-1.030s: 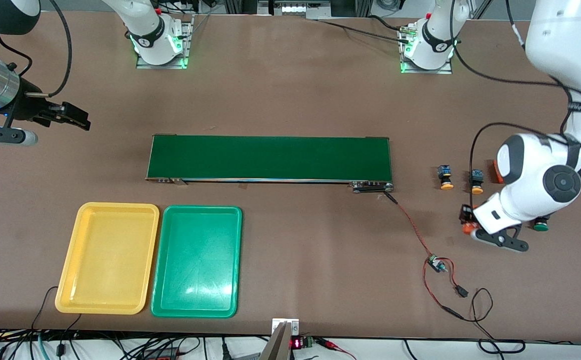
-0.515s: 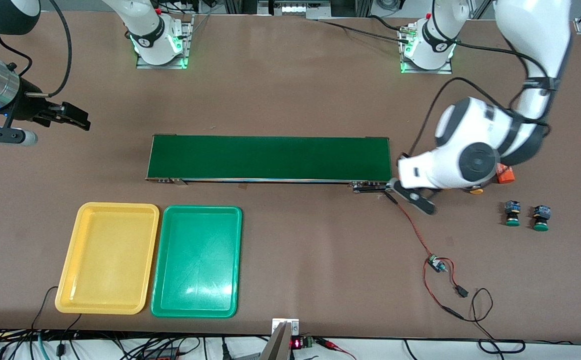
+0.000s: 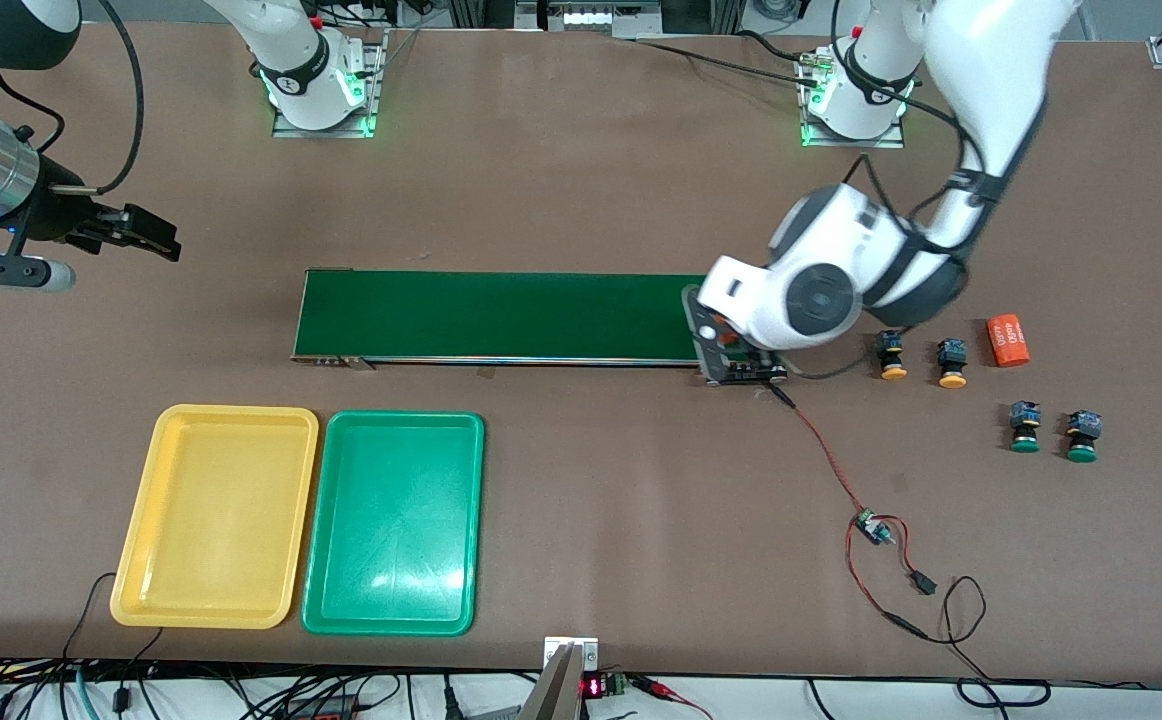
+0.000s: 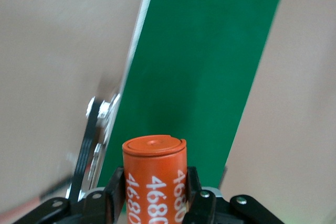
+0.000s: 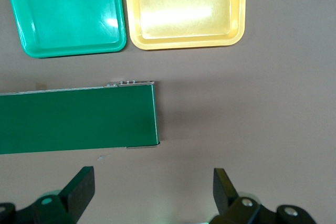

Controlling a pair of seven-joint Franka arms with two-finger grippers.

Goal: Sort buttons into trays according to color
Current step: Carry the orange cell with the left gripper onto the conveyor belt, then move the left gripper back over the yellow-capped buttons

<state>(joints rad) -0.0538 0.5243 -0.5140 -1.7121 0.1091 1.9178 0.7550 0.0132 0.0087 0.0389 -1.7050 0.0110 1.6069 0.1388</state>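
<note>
— Fingers (image 4: pixel 191 192) of the left gripper (image 4: pixel 152 203) are clamped on an orange cylinder (image 4: pixel 155 177) printed "4680", over the conveyor belt (image 3: pixel 501 315) at the left arm's end. It is not a button, so I think the belt should carry it away.

— And the right gripper (image 5: pixel 152 192)?

— It waits in the air toward the right arm's end of the table, with fingers wide apart and nothing between them, maybe to receive what comes along the belt.

— Where are the buttons?

— All four are on the table at the left arm's end: two orange-yellow buttons (image 3: pixel 892 356) close to the belt, two green buttons (image 3: pixel 1023 426) nearer to the camera. A second cylinder (image 3: pixel 1008 341) lies beside the orange-yellow ones.

— The trays?

— A yellow tray (image 3: pixel 131 560) and a green tray (image 3: pixel 326 590) lie side by side, both holding nothing, nearer to the camera than the belt.
</note>
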